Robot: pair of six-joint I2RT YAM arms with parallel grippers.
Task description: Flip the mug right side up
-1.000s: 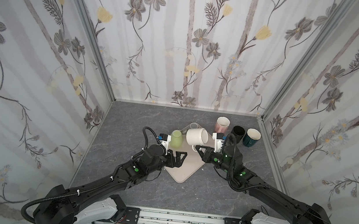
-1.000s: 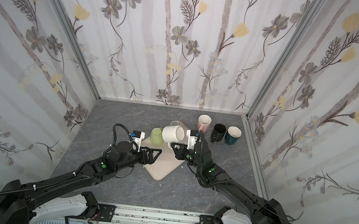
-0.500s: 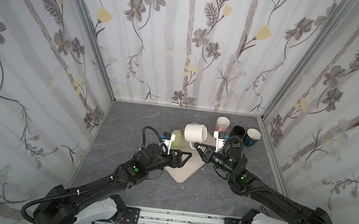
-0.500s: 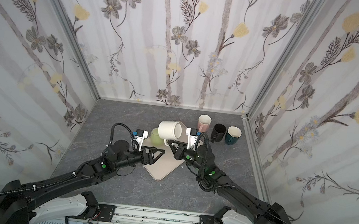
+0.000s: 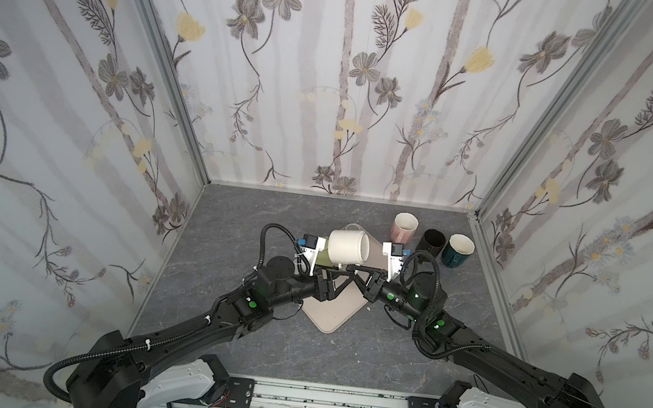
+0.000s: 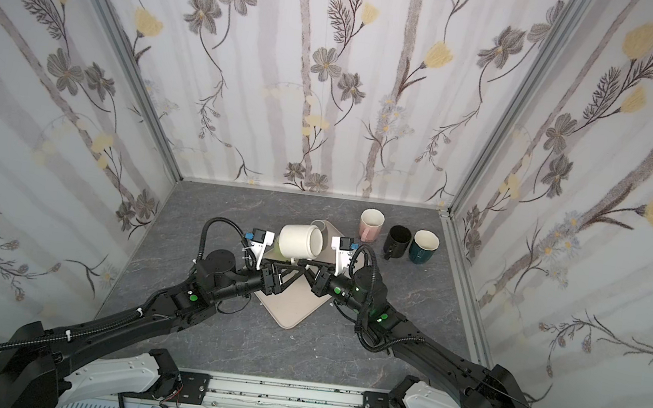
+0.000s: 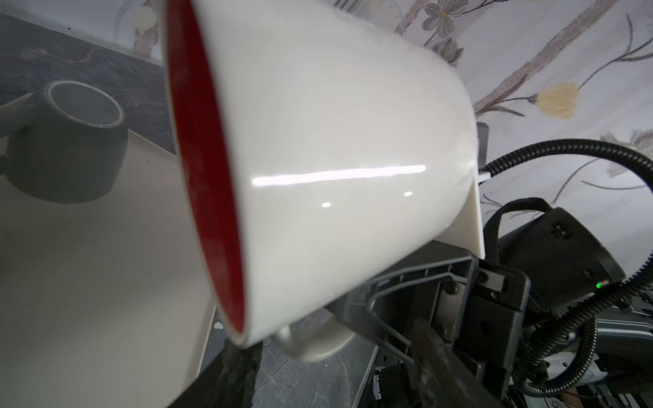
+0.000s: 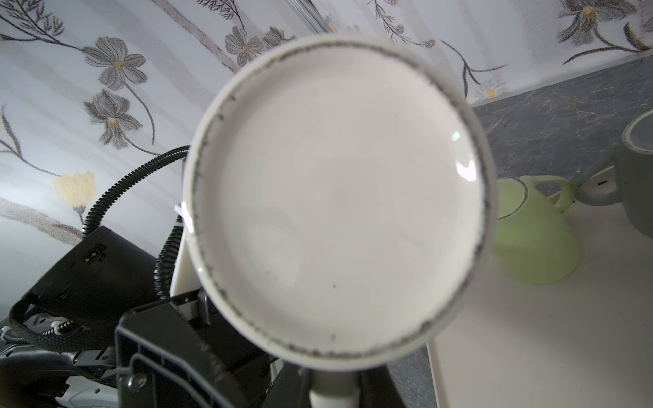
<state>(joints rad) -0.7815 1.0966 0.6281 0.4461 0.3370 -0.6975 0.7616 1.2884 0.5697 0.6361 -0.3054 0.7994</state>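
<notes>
Right jaws clamp one white mug (image 5: 347,247); left jaws seemingly apart; five other mugs (image 5: 405,227).

Six mugs (image 5: 348,248), one tray (image 5: 325,314), two arms (image 5: 214,328)

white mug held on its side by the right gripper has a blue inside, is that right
Not quite. The inside is red, not blue, and the left wrist view looks straight at the red lining past the rim. The rest stands: the white mug is on its side in the air, with the right gripper clamped on its handle.
</notes>
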